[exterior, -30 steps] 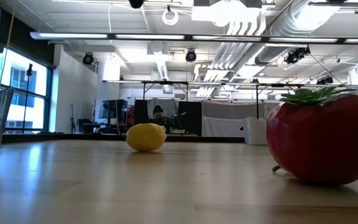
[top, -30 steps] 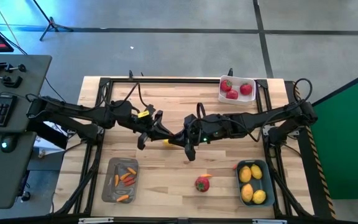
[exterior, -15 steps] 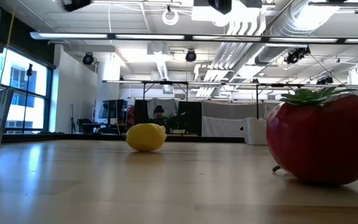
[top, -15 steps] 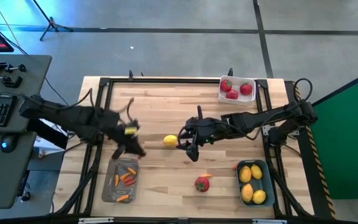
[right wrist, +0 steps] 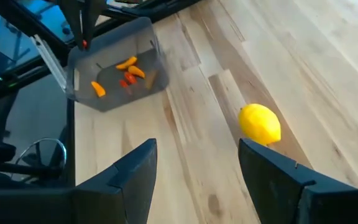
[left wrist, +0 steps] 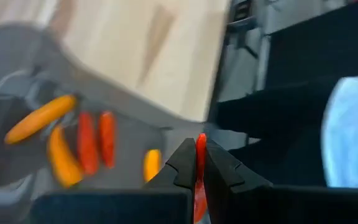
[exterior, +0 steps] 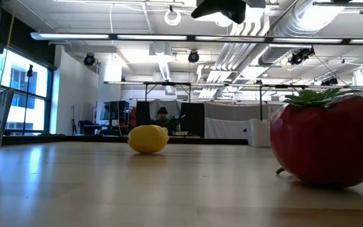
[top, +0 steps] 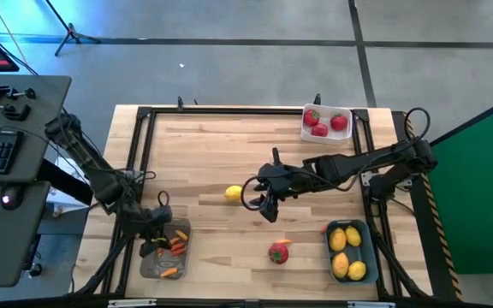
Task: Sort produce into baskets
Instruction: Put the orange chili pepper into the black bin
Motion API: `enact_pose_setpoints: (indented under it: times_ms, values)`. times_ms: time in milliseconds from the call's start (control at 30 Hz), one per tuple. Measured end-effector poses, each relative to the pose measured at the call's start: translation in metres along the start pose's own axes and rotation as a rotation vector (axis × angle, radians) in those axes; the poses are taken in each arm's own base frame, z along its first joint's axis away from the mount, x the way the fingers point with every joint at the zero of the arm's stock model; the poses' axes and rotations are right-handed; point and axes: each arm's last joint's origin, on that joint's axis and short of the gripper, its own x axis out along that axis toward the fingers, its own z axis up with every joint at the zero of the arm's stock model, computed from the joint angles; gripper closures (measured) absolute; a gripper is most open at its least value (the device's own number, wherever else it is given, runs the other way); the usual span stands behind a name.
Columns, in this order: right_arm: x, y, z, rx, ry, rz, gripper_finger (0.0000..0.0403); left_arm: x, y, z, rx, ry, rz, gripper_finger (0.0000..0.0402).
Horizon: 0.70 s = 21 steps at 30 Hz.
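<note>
My left gripper (top: 154,245) hangs over the left edge of the flat grey tray (top: 157,268) at the table's near left. It is shut on a thin red pepper (left wrist: 199,163). The tray holds several orange and red peppers (left wrist: 86,144). My right gripper (top: 261,202) is open and empty at the table's middle, just right of a yellow lemon (top: 234,194), which rests on the wood. The lemon also shows in the right wrist view (right wrist: 260,124) and the low view (exterior: 148,139). My left gripper pinches the thin red pepper between its two fingertips. The pepper lies along the fingers, and its end (left wrist: 200,142) sticks out just past them. It is lifted clear, above the grey tray's edge (left wrist: 135,106).
A red fruit with a green top (top: 278,252) and an orange pepper (top: 283,242) lie at the near middle. A blue-teal tray (top: 329,229) with lemons stands at the near right. A white tray (top: 349,111) with red fruits stands at the far right.
My left gripper has swung from the table's middle, beside the lemon, toward the near left corner, and now hangs over the grey tray. The lemon, which showed only in part between the two grippers, now shows whole. My right gripper has stayed near the lemon.
</note>
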Motion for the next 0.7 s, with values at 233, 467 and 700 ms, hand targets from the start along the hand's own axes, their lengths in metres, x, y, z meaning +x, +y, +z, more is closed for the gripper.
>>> enact_pose_setpoints:
  times_ms: [233,467,700]
  values:
    - [0.003,-0.009,0.004,0.010,-0.011,-0.037,0.0187,0.022,0.025,-0.015,-0.036,0.029,0.137,0.0401]
    - [0.032,-0.014,-0.003,-0.009,0.046,-0.080,0.0187,0.030,0.029,-0.017,0.039,0.066,0.170,0.0379]
    - [0.062,-0.018,-0.015,-0.017,0.126,-0.097,0.0175,0.025,0.026,-0.018,0.034,0.142,0.106,0.0313]
